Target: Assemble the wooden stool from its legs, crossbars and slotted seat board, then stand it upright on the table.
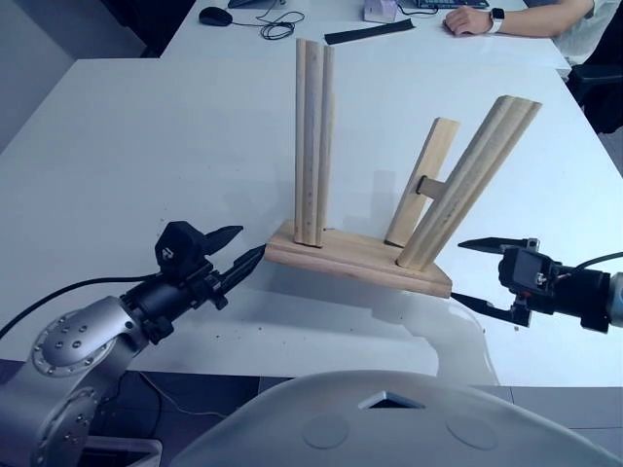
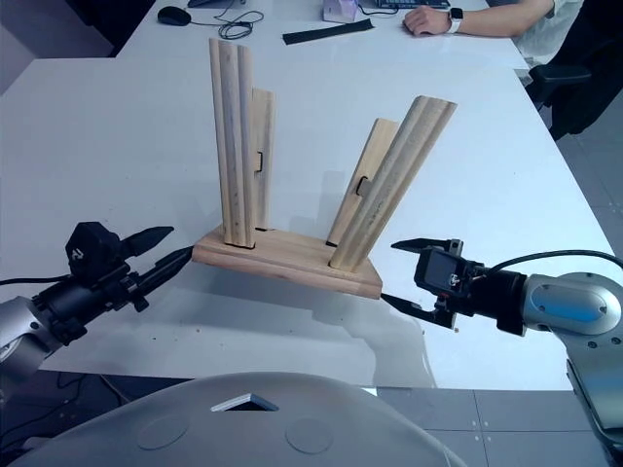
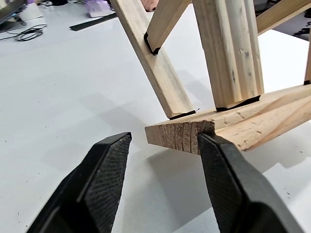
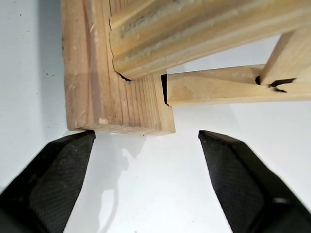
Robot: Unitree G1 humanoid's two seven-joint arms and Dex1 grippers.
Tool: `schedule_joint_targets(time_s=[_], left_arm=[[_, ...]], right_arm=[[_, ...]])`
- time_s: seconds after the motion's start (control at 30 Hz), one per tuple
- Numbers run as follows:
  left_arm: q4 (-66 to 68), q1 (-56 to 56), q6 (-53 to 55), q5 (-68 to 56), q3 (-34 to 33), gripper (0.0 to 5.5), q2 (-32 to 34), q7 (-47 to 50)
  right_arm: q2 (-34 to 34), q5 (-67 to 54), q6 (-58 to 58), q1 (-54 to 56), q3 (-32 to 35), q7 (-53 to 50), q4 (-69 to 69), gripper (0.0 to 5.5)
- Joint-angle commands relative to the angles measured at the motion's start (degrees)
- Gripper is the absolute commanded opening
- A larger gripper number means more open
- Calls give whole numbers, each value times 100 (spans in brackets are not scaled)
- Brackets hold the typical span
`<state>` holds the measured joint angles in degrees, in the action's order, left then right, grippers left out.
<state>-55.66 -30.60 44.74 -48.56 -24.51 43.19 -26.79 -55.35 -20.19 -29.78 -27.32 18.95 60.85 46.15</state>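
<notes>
In the head view, seeing the seat board (image 1: 360, 257) held tilted above the white surface (image 1: 136, 146) with the legs (image 1: 313, 146) pointing upward and a crossbar (image 1: 430, 186) bridging the two slanted ones, probably inverted for easy slotting of parts into the board; judging assembly close to done, with the turning upright not yet carried out. Flanking the board from both ends: left tool (image 1: 251, 240) spread open just beside its left end, right tool (image 1: 458, 269) spread open just beside its right end, seemingly holding it up between them for the flip. In the left wrist view, finding the board's end grain sitting between the parted fingers (image 3: 104, 179), up against one, nothing clamped. In the right wrist view, finding the board's corner and a leg foot just ahead of the wide-parted fingers, the corner against the left one.
</notes>
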Motion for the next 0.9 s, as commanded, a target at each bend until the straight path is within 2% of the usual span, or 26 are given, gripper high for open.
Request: schedule_joint_targets(time_s=[0.03,0.27,0.43,0.53,0.63,0.87,0.9], left_arm=[[-259,-138,141,-458,252,256,286,-466],[-192,10,294,-1026,73,256,336,-226],[308,804,560,-2146,-190,256,662,188],[440,993,718,-2466,-210,256,948,121],[556,857,651,-1814,-102,256,1135,-258],[968,-110,-244,-49,477,256,1019,-1231],[1113,-163,-419,194,528,274,994,-1317]], right_arm=[[-31,-775,-181,507,101,139,197,397],[-256,-1141,-470,771,358,420,141,397],[-289,-1089,-487,814,276,435,11,397],[-299,-1019,-465,859,201,453,-183,397],[-258,-858,-387,828,116,452,-551,397],[-214,-511,72,675,-216,491,-1200,397],[-211,-495,120,658,-238,496,-1256,397]])
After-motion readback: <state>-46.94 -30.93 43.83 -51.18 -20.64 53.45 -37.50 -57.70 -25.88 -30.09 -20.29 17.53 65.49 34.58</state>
